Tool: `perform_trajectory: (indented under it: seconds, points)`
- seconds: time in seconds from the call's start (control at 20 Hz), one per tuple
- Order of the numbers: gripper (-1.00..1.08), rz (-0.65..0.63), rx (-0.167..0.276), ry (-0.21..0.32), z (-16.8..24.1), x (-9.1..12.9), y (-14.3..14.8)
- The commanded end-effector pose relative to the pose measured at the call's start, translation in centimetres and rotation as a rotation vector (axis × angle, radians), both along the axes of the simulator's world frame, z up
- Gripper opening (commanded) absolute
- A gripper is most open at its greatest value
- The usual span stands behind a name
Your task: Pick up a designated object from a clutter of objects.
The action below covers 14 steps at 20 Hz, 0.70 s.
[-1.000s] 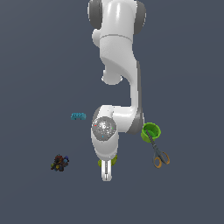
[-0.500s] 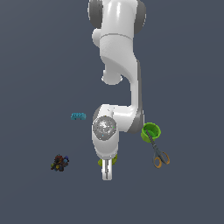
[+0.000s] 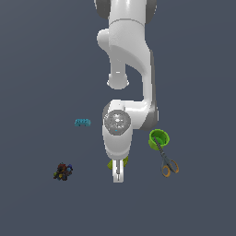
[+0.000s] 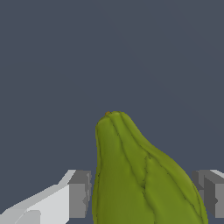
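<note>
The designated object, a yellow-green pear (image 4: 140, 183), fills the gap between my two fingers in the wrist view, its narrow end pointing away from the hand. My gripper (image 4: 142, 194) is shut on it, one grey pad (image 4: 81, 192) against each flank. In the exterior view the gripper (image 3: 118, 174) points down under the white wrist, and only slivers of the pear (image 3: 111, 164) show beside the hand. The rest of the clutter lies apart: a green cup (image 3: 159, 138), orange-handled scissors (image 3: 167, 161), a cyan brick (image 3: 82, 122) and a dark multicoloured lump (image 3: 62, 171).
The green cup and scissors lie close on the exterior view's right of the gripper. The cyan brick and the dark lump sit farther off on the left. The floor is a plain dark grey surface.
The wrist and gripper have shifted slightly up and toward the exterior view's right, and the pear has moved with them. The other objects have stayed put.
</note>
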State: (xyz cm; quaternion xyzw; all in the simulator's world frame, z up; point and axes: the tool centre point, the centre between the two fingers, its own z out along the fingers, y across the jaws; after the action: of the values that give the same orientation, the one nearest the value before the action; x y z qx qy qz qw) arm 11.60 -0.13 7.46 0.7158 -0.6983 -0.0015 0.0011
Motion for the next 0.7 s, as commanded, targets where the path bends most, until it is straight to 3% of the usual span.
perform_trajectory:
  seconds: [0.0, 0.65]
  points:
    - [-1.0, 0.001, 0.001, -0.003, 1.6, -0.7, 0.9]
    - [-1.0, 0.001, 0.002, -0.003, 12.3, -6.4, 7.2]
